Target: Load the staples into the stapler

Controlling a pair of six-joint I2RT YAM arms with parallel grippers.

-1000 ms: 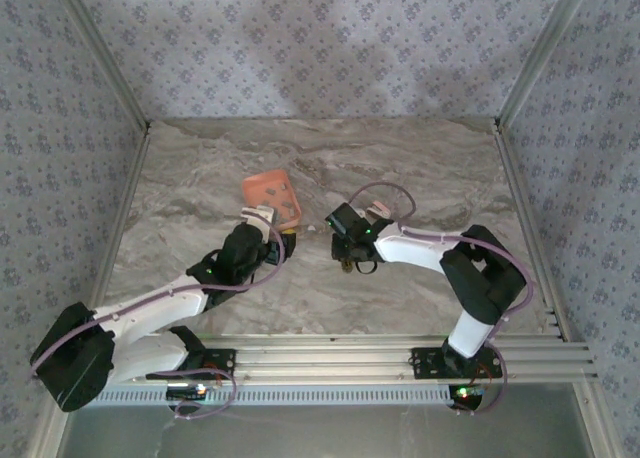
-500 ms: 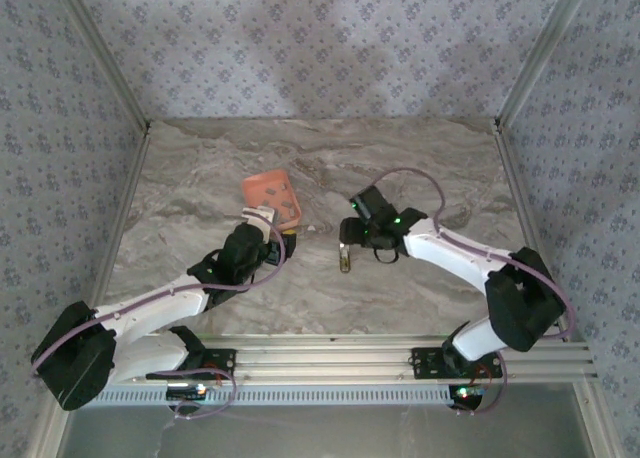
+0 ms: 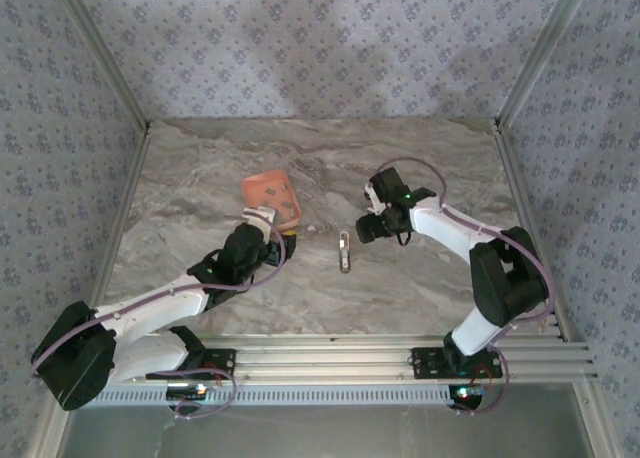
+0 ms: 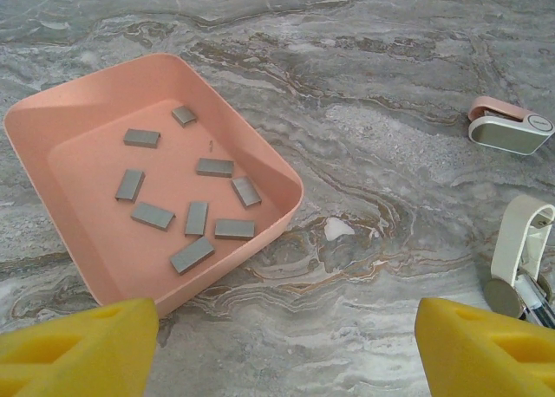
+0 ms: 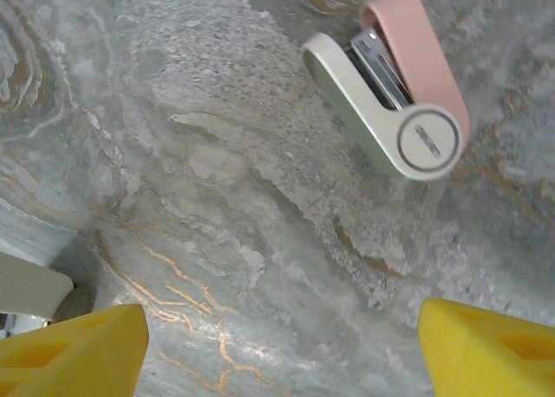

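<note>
Near edge: both arm bases sit on the rail (image 3: 330, 363). The left arm reaches out toward 1 o'clock. The right arm is bent back toward 10 o'clock over the marble table (image 3: 400, 303).

Left gripper (image 4: 277, 354): jaws spread wide, yellow pads (image 4: 78, 345) far apart, nothing between them. It hangs over bare table, with the tray just beyond at 12 o'clock.

Stapler (image 3: 344, 244): lies free on the table near mid-width, at about 3 o'clock from the left gripper. Neither gripper touches it. Its long axis runs roughly 10 to 4. It rests on its side, with a pink upper half and a cream lower half with a round boss at the hinge. Metal shows in the slit between the halves.

White piece (image 4: 520, 232): a looped white part with a round metal disc, near the stapler on its 6 o'clock side and apart from it. The frame edge cuts it off, so I cannot tell what it is.

Right gripper (image 5: 277, 354): jaws spread wide, empty. It is at about 6 o'clock from the stapler, near but clear of it.

Tray (image 4: 87, 154): salmon, square, flat on the table, at 10 o'clock from the stapler and well apart.

Staples (image 4: 214, 166): nine short grey strips, loose and flat, scattered over the tray floor. All are in the tray.

A white speck (image 4: 338, 228) lies on the table just off the tray's corner.

Far: patterned walls (image 3: 320, 48) at the back and sides.
</note>
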